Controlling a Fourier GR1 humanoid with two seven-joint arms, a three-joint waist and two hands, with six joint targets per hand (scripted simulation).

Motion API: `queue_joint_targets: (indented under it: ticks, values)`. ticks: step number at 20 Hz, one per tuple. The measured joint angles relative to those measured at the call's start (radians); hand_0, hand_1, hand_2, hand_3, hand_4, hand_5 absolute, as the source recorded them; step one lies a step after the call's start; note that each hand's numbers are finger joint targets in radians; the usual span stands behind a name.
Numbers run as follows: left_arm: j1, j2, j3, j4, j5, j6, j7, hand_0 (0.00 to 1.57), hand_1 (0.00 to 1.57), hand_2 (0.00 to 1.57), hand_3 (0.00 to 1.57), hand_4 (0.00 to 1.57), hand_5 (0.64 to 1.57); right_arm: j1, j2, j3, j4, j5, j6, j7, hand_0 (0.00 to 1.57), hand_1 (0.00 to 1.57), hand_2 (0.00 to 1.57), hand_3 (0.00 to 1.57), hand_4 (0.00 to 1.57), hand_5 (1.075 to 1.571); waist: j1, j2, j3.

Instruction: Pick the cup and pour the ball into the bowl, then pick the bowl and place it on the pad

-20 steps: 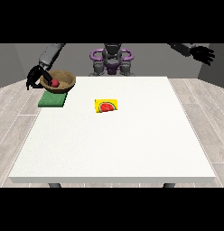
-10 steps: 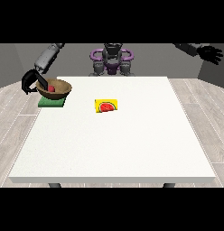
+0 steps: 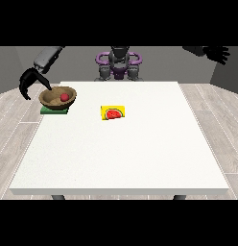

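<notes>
A wooden bowl (image 3: 50, 98) rests on the green pad (image 3: 47, 110) near the table's far left corner, with a red ball (image 3: 65, 97) inside it. The hand at the view's left (image 3: 29, 82) hangs just left of the bowl, a fingertip at its rim, fingers relaxed and holding nothing. The yellow cup (image 3: 113, 113), with a watermelon picture, lies on its side near the table's middle. The hand at the view's right (image 3: 218, 52) is raised high beyond the far right corner, fingers spread.
The white table (image 3: 125, 153) stretches towards the camera. The robot's torso (image 3: 119, 65) stands behind the far edge. A grey wood floor surrounds the table.
The hand at the view's left has let go of the bowl and drawn back to the left. The bowl stays on the pad. The hand at the view's right rose slightly.
</notes>
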Motion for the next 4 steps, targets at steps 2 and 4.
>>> queue_joint_targets:
  ticks: [2,4]
  values:
    - [-0.003,-0.05,-0.045,-0.039,-0.012,0.034,0.058,0.0,0.0,0.0,0.0,0.9,1.559,-0.013,-0.009,0.018,0.005,0.012,0.019,0.037,0.0,0.0,0.0,0.1,0.27,1.378,-0.004,-0.06,0.0002]
    - [0.008,-0.088,-0.08,-0.049,-0.03,0.06,0.093,0.0,0.0,0.0,0.0,0.9,1.559,-0.034,0.004,0.034,-0.013,0.01,0.044,0.066,0.0,0.0,0.0,0.0,0.48,1.434,-0.017,-0.124,-0.0004]
